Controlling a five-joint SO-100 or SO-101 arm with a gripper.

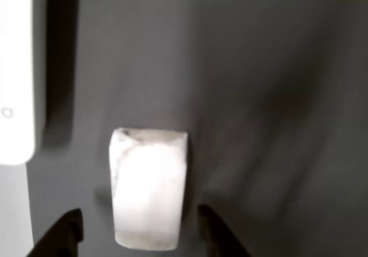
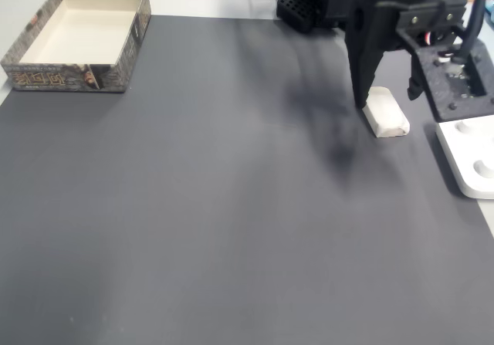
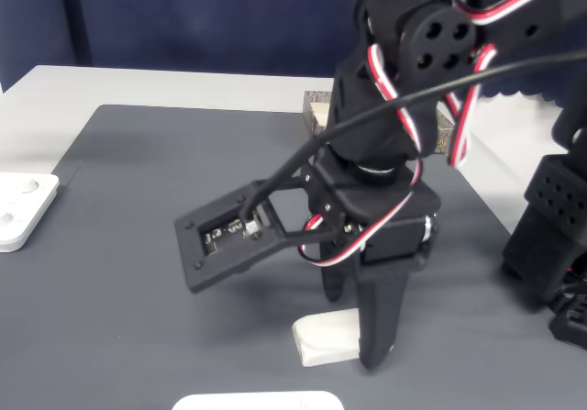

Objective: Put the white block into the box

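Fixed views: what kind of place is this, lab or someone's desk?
Probably a hobby or lab bench. A dark grey mat covers a pale table, a small arm with exposed servo wires stands on it, its gripper over the white block, and a blue curtain hangs behind.

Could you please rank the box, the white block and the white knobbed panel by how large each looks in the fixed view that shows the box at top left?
1. the box, clearly largest.
2. the white knobbed panel, cut off by the frame edge, so unsure.
3. the white block, smallest.

Hand (image 2: 386, 90) spread astride the white block (image 2: 387, 112) on the dark bench (image 2: 216, 206), far right of the box (image 2: 77, 38).
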